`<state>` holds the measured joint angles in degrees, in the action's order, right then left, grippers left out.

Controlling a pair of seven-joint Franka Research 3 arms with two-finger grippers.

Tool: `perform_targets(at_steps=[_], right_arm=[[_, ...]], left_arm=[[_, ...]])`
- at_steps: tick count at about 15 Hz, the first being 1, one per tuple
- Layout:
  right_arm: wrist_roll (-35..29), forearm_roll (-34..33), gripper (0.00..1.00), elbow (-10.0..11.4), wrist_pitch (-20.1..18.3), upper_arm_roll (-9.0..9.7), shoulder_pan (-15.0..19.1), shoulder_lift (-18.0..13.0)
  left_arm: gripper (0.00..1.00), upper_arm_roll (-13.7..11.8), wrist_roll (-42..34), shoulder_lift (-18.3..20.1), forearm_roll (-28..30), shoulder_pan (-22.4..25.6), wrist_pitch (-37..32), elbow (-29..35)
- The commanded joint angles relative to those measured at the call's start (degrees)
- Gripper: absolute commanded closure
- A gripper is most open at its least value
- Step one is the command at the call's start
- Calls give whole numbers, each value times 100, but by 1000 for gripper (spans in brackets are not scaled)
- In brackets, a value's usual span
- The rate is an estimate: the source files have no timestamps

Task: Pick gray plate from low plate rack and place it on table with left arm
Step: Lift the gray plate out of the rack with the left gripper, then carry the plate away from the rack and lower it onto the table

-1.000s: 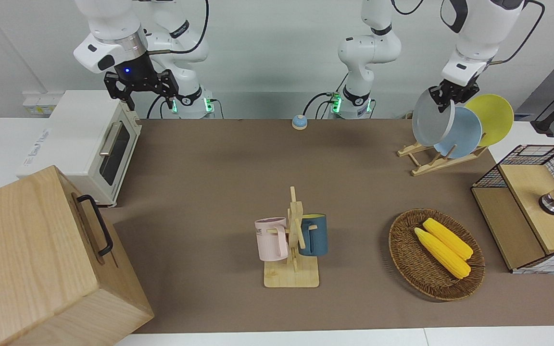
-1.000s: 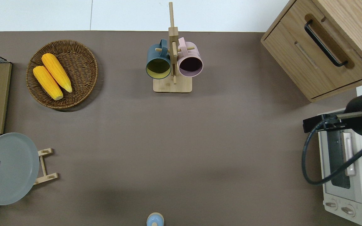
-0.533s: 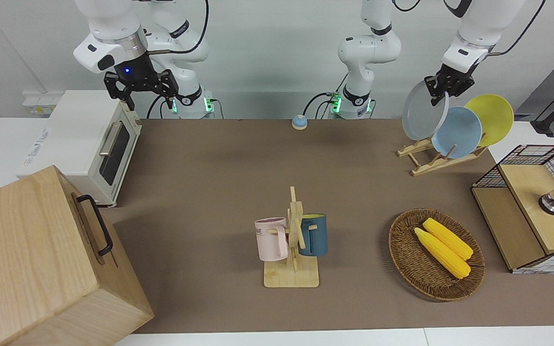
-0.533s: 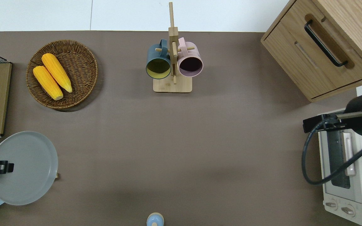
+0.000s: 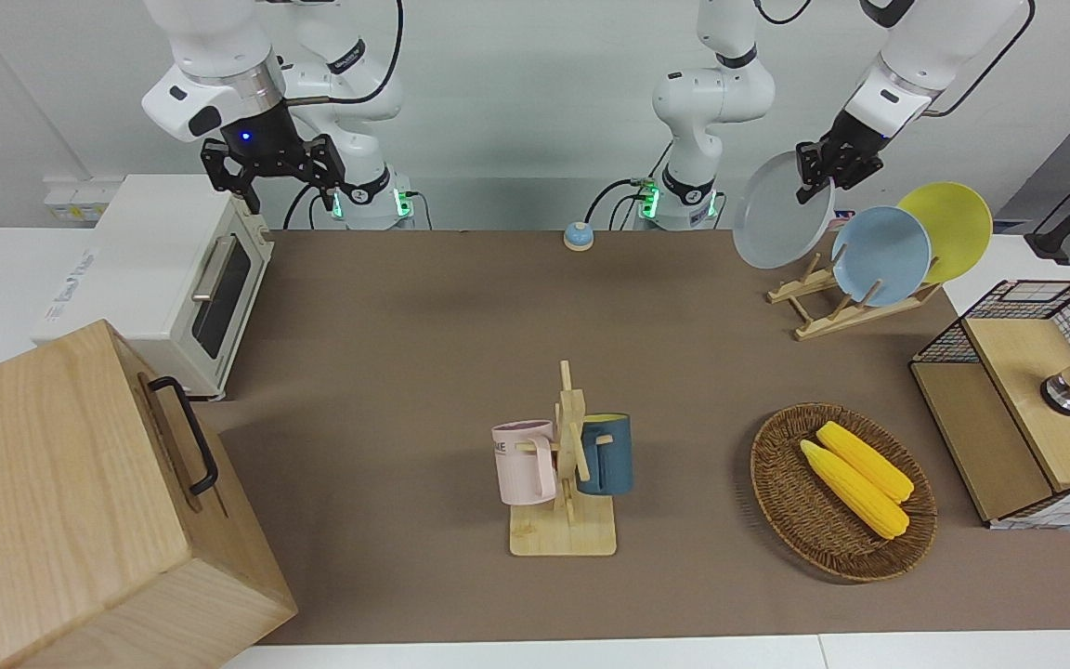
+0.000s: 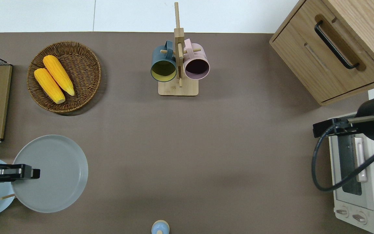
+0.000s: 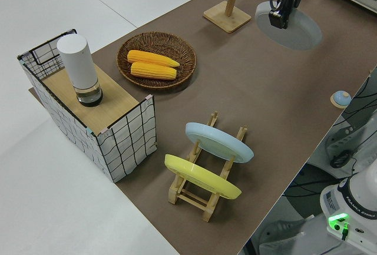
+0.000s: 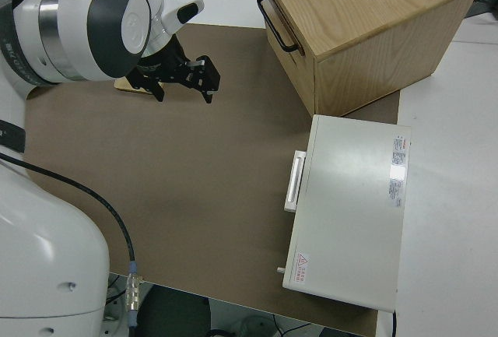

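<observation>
While it hangs in the air, the round pale gray plate [image 6: 51, 173] is pinched at its rim by the left arm's black two-finger gripper [image 6: 28, 172].

The plate tilts over the matte brown table [image 6: 187, 146], clear of the low light-wood plate rack [image 5: 846, 302], which holds a light blue plate [image 5: 880, 255] and a yellow plate [image 5: 955, 223]. The right arm's black gripper [image 5: 273, 174] is parked, fingers spread and holding nothing.

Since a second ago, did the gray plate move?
Yes. The left hand carried the gray plate off the low plate rack, toward the table's middle.
</observation>
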<state>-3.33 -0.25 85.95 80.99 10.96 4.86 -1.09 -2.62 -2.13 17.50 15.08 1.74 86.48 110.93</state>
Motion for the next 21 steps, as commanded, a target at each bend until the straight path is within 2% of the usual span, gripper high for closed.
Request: perform_targets(at_steps=[1,7,11,17,21], right_arm=[[-1,43,13,-35,-83,38,41,-14],[-1,43,13,-35,-83,38,41,-14],[-1,43,11,-35,-83,38,41,-14],[-1,43,11,-35,-83,29,41,-14],[-1,43,13,-35,-83,38,41,-14]], left_arm=[[1000,-11,81,87,259,-60,35,315],[1000,130,37,79,487,-68,667,1105],[1000,340,20,35,680,-68,1264,1588],[1000,630,37,-27,786,-60,1959,1984],[1000,648,28,-44,786,-68,2161,2099]])
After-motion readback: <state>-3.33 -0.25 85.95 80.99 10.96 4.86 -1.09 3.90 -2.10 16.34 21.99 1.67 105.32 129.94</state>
